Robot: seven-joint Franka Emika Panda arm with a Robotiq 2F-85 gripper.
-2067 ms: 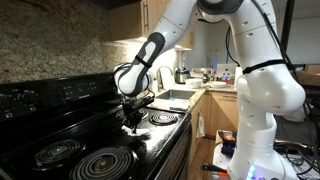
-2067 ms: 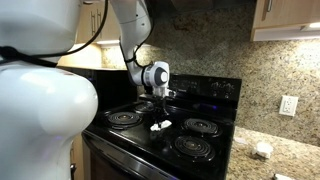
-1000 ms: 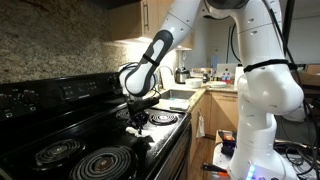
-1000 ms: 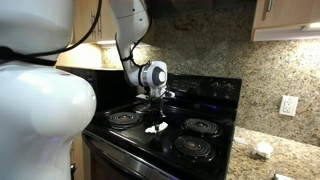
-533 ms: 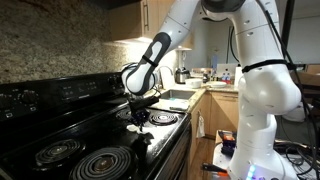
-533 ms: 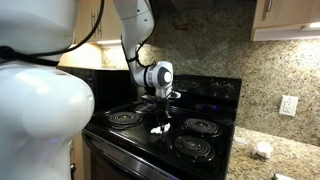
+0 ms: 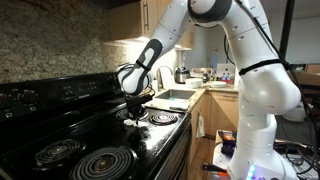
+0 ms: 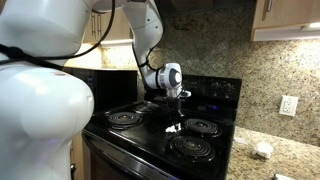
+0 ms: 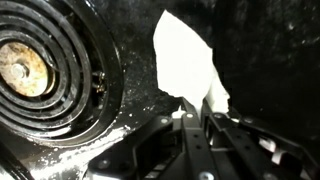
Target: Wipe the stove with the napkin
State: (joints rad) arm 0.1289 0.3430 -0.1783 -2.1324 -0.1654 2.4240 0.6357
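In the wrist view, the crumpled white paper napkin (image 9: pixel 186 58) lies on the glossy black glass-top stove (image 9: pixel 272 55), running from the upper middle of the frame down to the bottom middle. There the black two-finger gripper (image 9: pixel 195 110) is clenched on its lower edge, jaws close together with the paper pinched between them. A black spiral coil burner (image 9: pixel 32 70) fills the left side, just beside the napkin but not touching it. Pale smears show on the glass along the lower left.

In an exterior view, the white arm reaches down from the upper right, and the gripper (image 7: pixel 134 112) points at the stove top (image 7: pixel 100 128) near the frame's middle, between the coil burners at lower left (image 7: pixel 100 162) and one to its right (image 7: pixel 163 118). The napkin is a small white patch just under it here. A speckled granite backsplash (image 7: pixel 50 40) fills the upper left.

In an exterior view, the gripper (image 8: pixel 177 112) hangs at the centre over the stove (image 8: pixel 150 135), with the napkin (image 8: pixel 175 128) a small white patch under it on the glass, among four burners. A white wall outlet (image 8: pixel 287 105) sits at the right.
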